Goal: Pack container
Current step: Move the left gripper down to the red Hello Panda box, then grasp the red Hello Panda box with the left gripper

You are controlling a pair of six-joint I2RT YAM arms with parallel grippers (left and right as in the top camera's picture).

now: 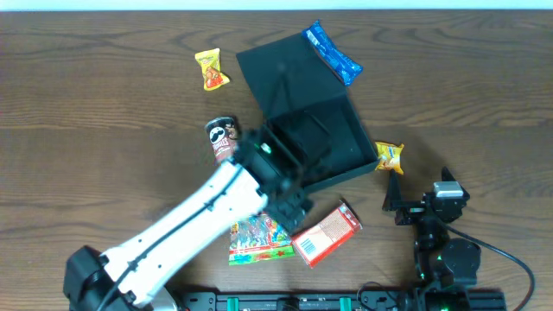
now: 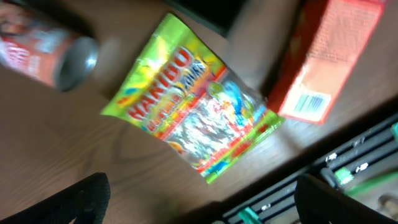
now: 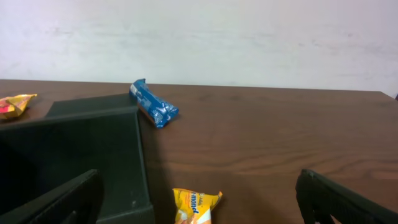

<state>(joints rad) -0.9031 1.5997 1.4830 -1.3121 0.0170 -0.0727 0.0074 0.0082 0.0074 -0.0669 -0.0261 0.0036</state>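
Container sits mid-counter with its lid flipped open and lying back toward the far-left.
Left end effector is released, with the fingers spread wide and nothing between them. It hovers over the Haribo bag, which lies flat just in front of the container.
Red carton lies right beside the bag, on its right in the overhead view. The Pringles can lies on its side near the container's left wall.
The white left arm runs from the near-left corner up to the container's near-left edge.
Right end effector is also released and empty. It's raised at the near-right, facing the container's right wall.
Yellow packet sits just beside that wall; can't tell if it touches.
Blue packet is at the lid's far-right corner.
Yellow-red packet lies alone, left of the lid.
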